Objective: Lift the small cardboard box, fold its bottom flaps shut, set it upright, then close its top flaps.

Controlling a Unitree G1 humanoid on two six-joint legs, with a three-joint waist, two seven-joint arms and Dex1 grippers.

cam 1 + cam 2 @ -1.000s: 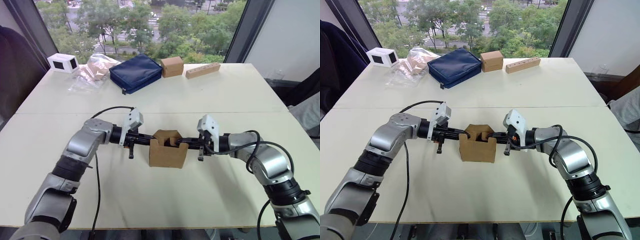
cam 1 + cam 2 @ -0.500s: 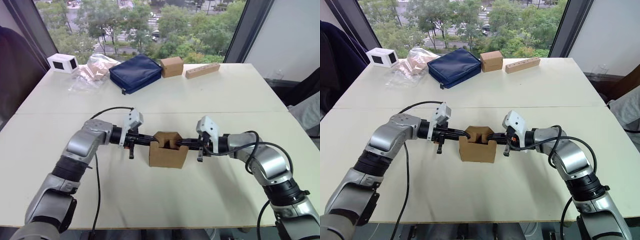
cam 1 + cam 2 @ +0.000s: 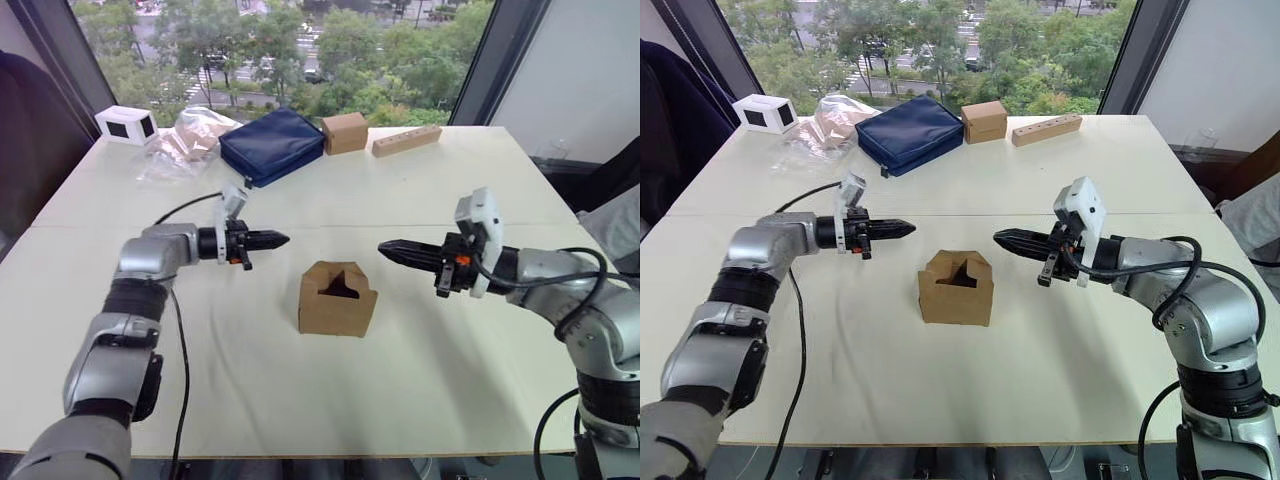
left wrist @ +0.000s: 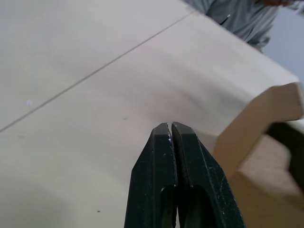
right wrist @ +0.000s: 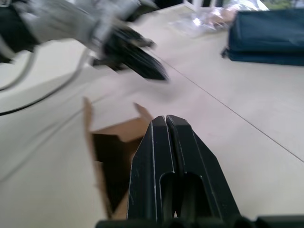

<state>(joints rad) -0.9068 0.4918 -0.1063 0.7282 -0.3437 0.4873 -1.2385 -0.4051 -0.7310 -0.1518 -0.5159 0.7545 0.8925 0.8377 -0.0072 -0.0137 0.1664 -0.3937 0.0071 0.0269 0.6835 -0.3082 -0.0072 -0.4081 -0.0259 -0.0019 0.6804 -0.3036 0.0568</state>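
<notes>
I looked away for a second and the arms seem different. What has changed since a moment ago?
Both arms pulled back from the small cardboard box: the left gripper and the right gripper had been at the box's top from either side, and now hover apart from it, fingers shut and empty. The box stayed upright in the same spot, its top flaps still partly open. The things at the far edge did not move.

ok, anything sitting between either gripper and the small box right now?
Nothing visible. The small cardboard box stands upright on bare table, top flaps not closed flat. The left gripper and right gripper hover shut on either side, apart from it. The pouch, other box and wooden block sit far behind.
</notes>
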